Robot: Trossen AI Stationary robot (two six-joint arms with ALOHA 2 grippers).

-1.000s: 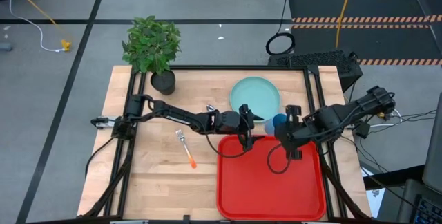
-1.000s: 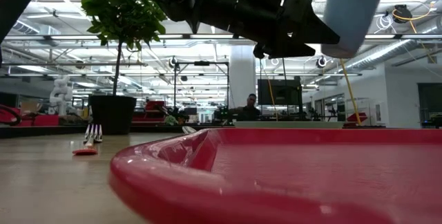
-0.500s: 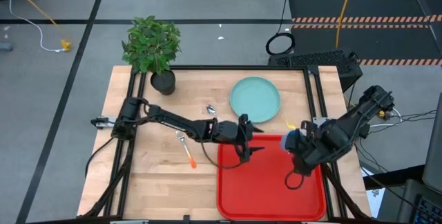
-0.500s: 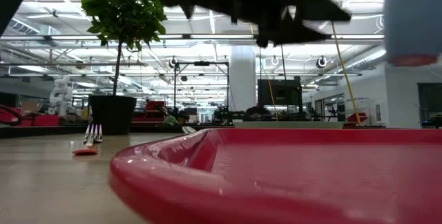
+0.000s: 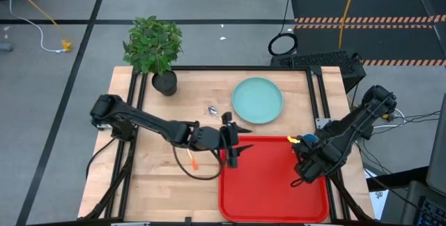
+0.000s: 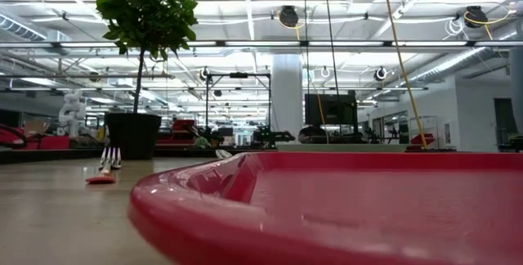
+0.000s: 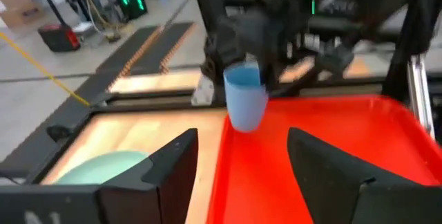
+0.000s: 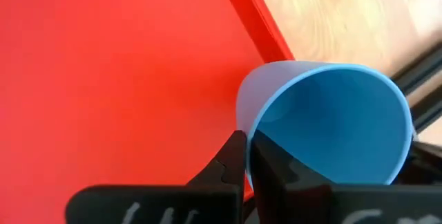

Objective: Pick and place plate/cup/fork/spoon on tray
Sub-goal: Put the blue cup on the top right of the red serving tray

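While the red tray (image 5: 273,181) lies at the near side of the wooden table (image 5: 153,177), the right gripper (image 5: 304,157) hangs over the tray's right part with its two fingers pinched shut on the rim of the blue cup (image 7: 245,99). The right wrist view shows the cup (image 8: 331,124) close up, open and with nothing in it, and one dark finger is inside the rim and one is outside. The cup is over the red floor of the tray, close to the tray's edge, and I cannot tell if it touches the tray.

The left gripper (image 5: 231,141) is at the tray's far left corner. Its fingers (image 7: 166,165) stand apart with nothing between them, and they point across the tray toward the cup.

The fork (image 5: 189,157) lies on the wood just left of the tray, partly under the left arm. In the low view its orange handle (image 6: 101,178) rests flat on the table.

A bit farther back, the spoon (image 5: 213,110) lies on the wood, just left of the mint-green plate (image 5: 257,100). The plate sits on the table beyond the tray, not on it.

At the far left corner stands a leafy plant (image 5: 153,43) in a black pot (image 5: 164,83).
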